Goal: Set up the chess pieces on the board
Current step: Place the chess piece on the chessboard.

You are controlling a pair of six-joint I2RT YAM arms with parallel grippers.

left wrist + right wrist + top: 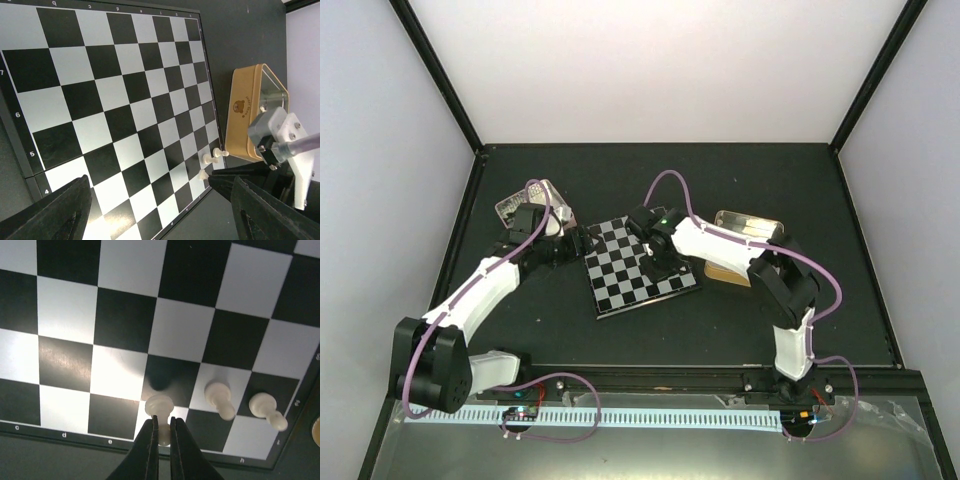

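Observation:
The board [620, 290] lies flat mid-table, with black and silvery checks. My right gripper [162, 426] is shut on a cream-white pawn [161, 404], pinching its upper part over a white square by the board's near edge [120, 437]. A soft shadow falls on the black square beyond it. Two more white pawns [219, 397] [264, 406] stand on the squares to its right. In the left wrist view the same three pawns [211, 160] sit at the board's near right corner. My left gripper [160, 200] hangs open at the board's left edge with nothing between its fingers [55, 210].
A tan square box [247, 115] with a shiny lid stands just past the board's right side, also visible in the top view as the tan box [725, 272]. A pinkish tray [520, 205] sits behind the left arm. Black frame rails border the table.

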